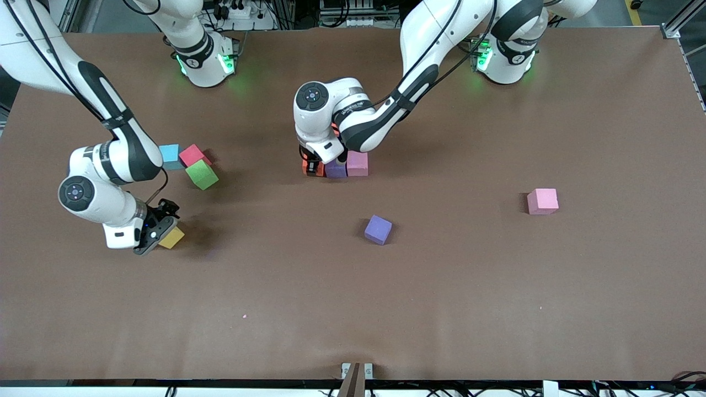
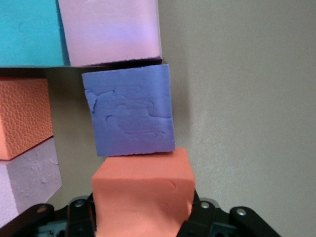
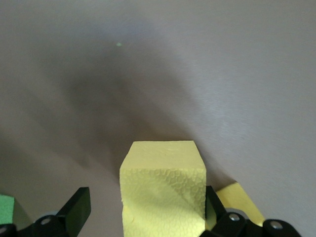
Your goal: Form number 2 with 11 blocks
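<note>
The blocks look like matt foam: the orange block (image 2: 143,197) and the yellow block (image 3: 163,190) show a fine pebbled grain, while the purple block (image 2: 129,112) has a rough, creased face. The table (image 1: 353,298) is a matt brown, smooth sheet, and the arms' shells are glossy white plastic with black fingers (image 3: 76,210) of dull plastic.

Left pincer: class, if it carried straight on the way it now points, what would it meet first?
The left pincer, shut on an orange block, would first bring that block against the table top below it; the purple block and a pink block are off to the side.
</note>
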